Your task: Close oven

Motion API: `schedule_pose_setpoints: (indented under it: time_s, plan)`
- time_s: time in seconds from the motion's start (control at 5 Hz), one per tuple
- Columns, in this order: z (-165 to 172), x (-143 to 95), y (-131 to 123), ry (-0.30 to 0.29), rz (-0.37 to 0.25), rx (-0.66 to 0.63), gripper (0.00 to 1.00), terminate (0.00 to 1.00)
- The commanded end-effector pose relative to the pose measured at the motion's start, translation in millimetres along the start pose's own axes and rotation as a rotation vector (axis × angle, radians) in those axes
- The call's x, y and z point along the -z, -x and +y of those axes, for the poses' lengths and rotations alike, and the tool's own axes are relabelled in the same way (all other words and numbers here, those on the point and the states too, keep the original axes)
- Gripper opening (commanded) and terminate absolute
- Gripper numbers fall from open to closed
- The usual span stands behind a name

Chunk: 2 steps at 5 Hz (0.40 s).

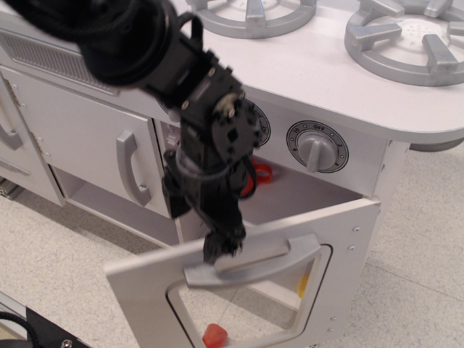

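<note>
One thing matters most: the oven (pixel 254 283) door sits in the lower middle of the frame, swung partly open, with my fingers (pixel 221 250) resting on the left end of its wide silver handle (pixel 250 262). Whether they are spread or pinched I cannot tell; they look bunched at the tip against the bar. Pressing so far off-centre, I judge they could slip off the rounded handle and let the door drop back. Inside, toward the middle of the frame, a red cup (pixel 257 176) sits near the opening; if it protrudes, I think the door could jam.
</note>
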<state>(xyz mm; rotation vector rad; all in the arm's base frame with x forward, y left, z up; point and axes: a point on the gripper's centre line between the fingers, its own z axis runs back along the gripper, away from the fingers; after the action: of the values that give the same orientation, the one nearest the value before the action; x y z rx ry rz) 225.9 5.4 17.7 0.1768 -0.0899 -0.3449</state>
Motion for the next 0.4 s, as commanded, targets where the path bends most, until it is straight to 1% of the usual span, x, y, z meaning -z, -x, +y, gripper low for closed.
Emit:
schedule_pose_setpoints:
  time_s: [0.0, 0.2]
  plan:
    - [34.0, -25.5, -18.1, -0.053, -0.082, -0.119, 1.0, 0.0]
    - [33.0, -41.2, -17.0, -0.039, -0.097, -0.122, 1.0, 0.0]
